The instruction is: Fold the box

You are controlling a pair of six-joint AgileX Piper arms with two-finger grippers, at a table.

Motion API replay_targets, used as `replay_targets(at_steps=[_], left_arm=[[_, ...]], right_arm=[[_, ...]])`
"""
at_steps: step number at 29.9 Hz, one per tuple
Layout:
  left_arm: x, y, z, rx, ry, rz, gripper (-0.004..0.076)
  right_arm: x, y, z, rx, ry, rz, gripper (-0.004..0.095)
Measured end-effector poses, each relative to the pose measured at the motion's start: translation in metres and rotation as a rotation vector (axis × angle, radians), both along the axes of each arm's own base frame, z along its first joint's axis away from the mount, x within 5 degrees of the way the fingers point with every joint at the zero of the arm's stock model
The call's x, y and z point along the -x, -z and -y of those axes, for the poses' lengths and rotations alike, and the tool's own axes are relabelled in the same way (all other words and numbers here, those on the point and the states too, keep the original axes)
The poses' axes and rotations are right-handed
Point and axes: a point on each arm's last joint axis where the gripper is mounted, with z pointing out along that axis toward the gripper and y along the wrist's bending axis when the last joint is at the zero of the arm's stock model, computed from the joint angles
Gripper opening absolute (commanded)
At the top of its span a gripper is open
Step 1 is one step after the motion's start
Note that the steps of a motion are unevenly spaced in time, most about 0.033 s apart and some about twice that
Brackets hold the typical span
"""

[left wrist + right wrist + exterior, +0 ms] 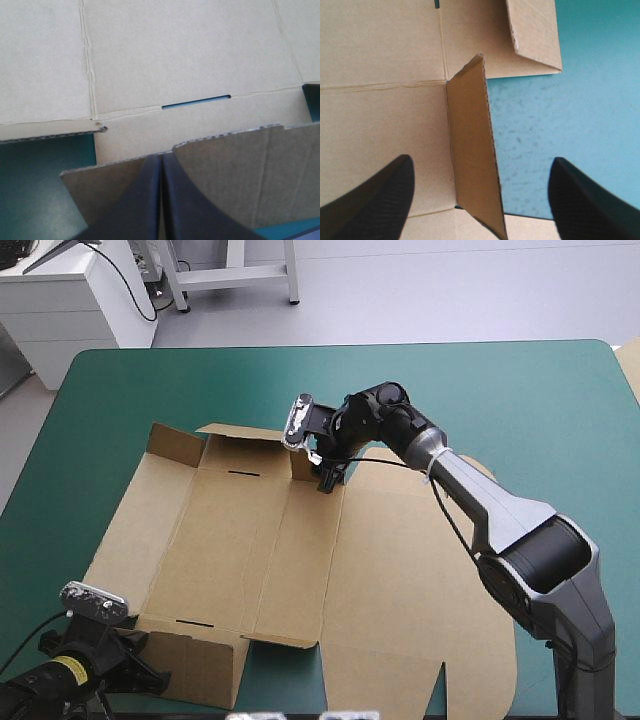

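The brown box (pixel 250 550) lies as a cut sheet across the teal-green table, its lid panel (pixel 420 600) flat toward the right. The far wall (pixel 245 452) and its corner flap (pixel 170 445) stand partly raised. My right gripper (pixel 328 480) is at the far edge, open (pixel 482 160), with a small upright flap (pixel 470 150) between its fingers, not touched. My left gripper (pixel 150 668) is at the near left corner. Its fingers (pixel 160 156) are shut on the edge of the raised near wall (pixel 225 170). A slot (pixel 196 101) shows in the fold line ahead of it.
Bare teal-green cover (pixel 520 410) stretches along the far side and to the right of the box. A pale edge of more board (pixel 631 365) shows at the table's right edge. A white cabinet (pixel 70 300) stands beyond the far left corner.
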Motion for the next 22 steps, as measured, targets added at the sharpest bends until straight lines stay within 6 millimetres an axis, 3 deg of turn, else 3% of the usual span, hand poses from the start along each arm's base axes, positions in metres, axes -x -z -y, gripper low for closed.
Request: replay_targets(at_steps=[4, 15, 22], left_arm=[[0.0, 0.0, 0.0, 0.0, 0.0, 0.001, -0.0008], [0.0, 0.0, 0.0, 0.0, 0.0, 0.001, -0.0008], [0.0, 0.0, 0.0, 0.0, 0.0, 0.001, -0.0008]], right_arm=[[0.001, -0.002, 0.0, -0.014, 0.024, -0.01, 0.0188], [0.017, -0.048, 0.017, -0.042, 0.107, 0.052, 0.0174], [0.039, -0.083, 0.036, -0.039, 0.184, 0.048, -0.0019]])
